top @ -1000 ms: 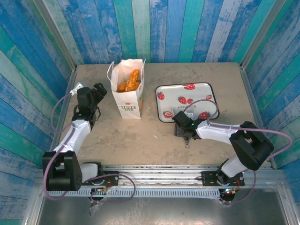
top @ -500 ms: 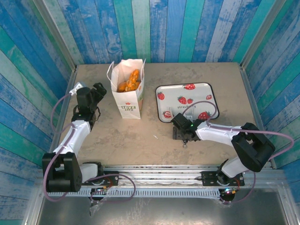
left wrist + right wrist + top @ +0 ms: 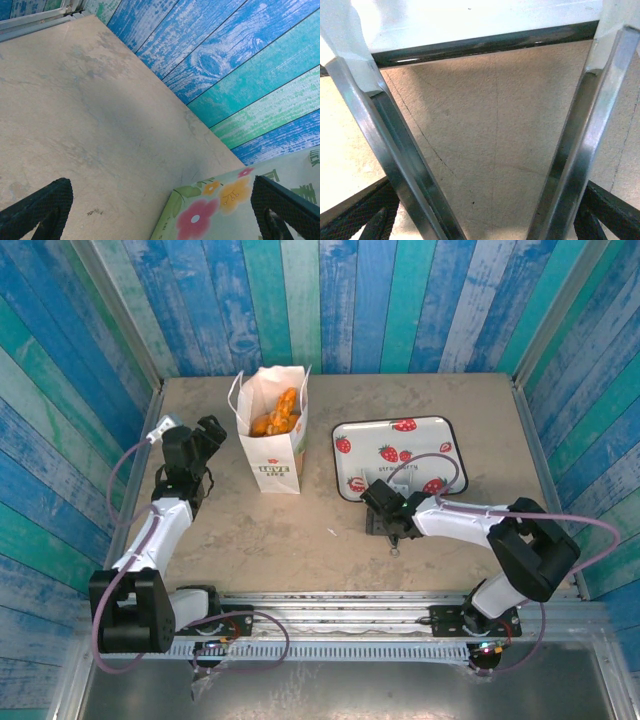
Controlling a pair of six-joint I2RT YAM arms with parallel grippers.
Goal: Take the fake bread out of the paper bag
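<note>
The right tool [image 3: 375,502], spread around a pair of metal tongs, has crept left along the near edge of the tray [image 3: 337,455], the left tool [image 3: 212,433] waits spread beside the bag [image 3: 274,462], and the bread [image 3: 274,412] lies inside it, so removal has not begun.

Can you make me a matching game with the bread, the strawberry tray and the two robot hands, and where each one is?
Things:
A. fake bread
B. strawberry tray
C. left gripper
D. right gripper

Places and states:
1. open, at the tray's near edge
2. inside the paper bag
3. open, left of the bag
4. lying flat, right of the bag

Pairs: A-2, B-4, C-3, D-1.
</note>
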